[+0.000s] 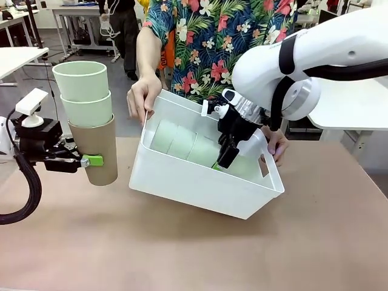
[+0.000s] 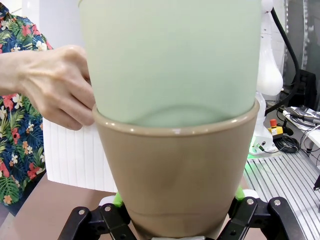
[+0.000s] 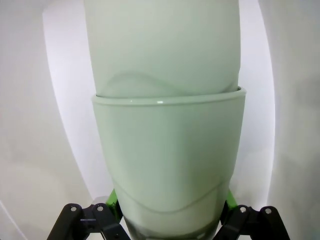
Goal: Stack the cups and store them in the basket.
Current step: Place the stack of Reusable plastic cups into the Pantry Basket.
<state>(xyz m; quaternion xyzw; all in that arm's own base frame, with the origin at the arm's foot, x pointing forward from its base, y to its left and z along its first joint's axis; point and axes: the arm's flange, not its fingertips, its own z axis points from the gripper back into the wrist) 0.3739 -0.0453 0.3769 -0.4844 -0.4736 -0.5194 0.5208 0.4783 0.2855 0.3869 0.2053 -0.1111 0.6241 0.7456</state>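
As recorded from the front, found the large white rectangular plastic basket tipped toward the robot, lower edge off the brown table, with a person's hand grasping its far corner rim and another hand curled at its right end. Found the right gripper reaching inside, closed on a sideways stack of 3 pale mint green matte tumblers. Left of the basket and apart from it, found the left gripper clamped low on an upright tan brown tumbler with 2 more mint tumblers nested inside.
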